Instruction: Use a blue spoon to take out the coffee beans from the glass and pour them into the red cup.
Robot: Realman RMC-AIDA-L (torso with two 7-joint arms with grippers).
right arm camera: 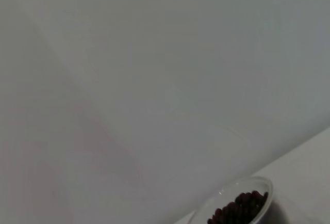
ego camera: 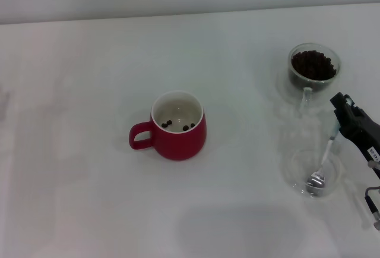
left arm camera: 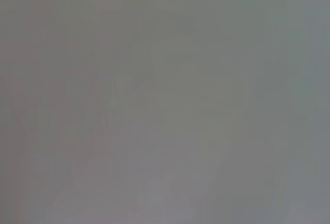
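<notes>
The red cup [ego camera: 178, 128] stands mid-table with its handle toward my left and a few coffee beans [ego camera: 177, 125] on its white bottom. The glass [ego camera: 313, 68] stands at the far right, its clear handle facing me, filled with a heap of coffee beans [ego camera: 312, 65]. It also shows in the right wrist view [right arm camera: 238, 207]. My right gripper [ego camera: 341, 118] is just in front of the glass, shut on the top of the blue spoon's [ego camera: 329, 148] pale handle. The spoon's metal bowl [ego camera: 316, 181] rests in a clear glass cup. The left gripper is out of view.
The white table [ego camera: 89, 62] runs wide to the left of the cup and ends at a pale wall at the back. The clear glass cup stands near the front right. The left wrist view shows only a plain grey surface.
</notes>
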